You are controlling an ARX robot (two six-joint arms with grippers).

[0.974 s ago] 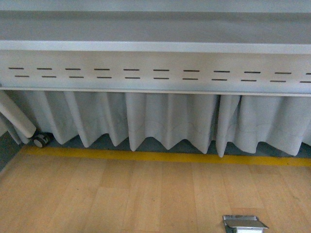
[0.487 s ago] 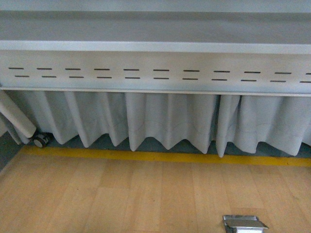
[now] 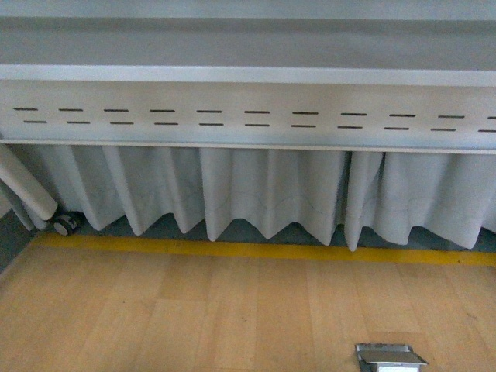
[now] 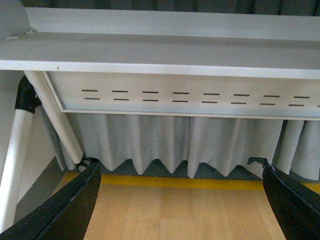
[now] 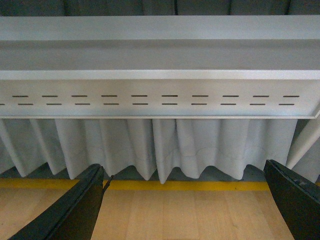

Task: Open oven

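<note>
Three views, and the oven shows in none of them; its place cannot be told from here.

One container only: a metal floor box (image 3: 387, 356) set in the wooden floor (image 3: 194, 318), low and to the right in the front view. Its lid looks raised, but the picture's lower edge cuts it off, so what it holds cannot be made out.

Front view otherwise: the edge of a grey tabletop (image 3: 248, 74) seen from above, so the upper face shows. Under it is a slotted panel (image 3: 248, 101) with two rows of short dashes, and below that a white pleated curtain (image 3: 263, 190) hangs just above a yellow stripe (image 3: 256, 250) on the floor. At far left a white leg (image 3: 27, 186) slants down to a caster (image 3: 66, 223); the leg is partly cut by the frame.

Left gripper (image 4: 175, 164): released, with its black fingers (image 4: 70, 210) spread wide to the two lower corners of the wrist picture and nothing between them. Only the fingers' inner edges show.

Right gripper (image 5: 183, 165): likewise released and spread wide, grasping nothing — it faces the same panel and curtain.
</note>
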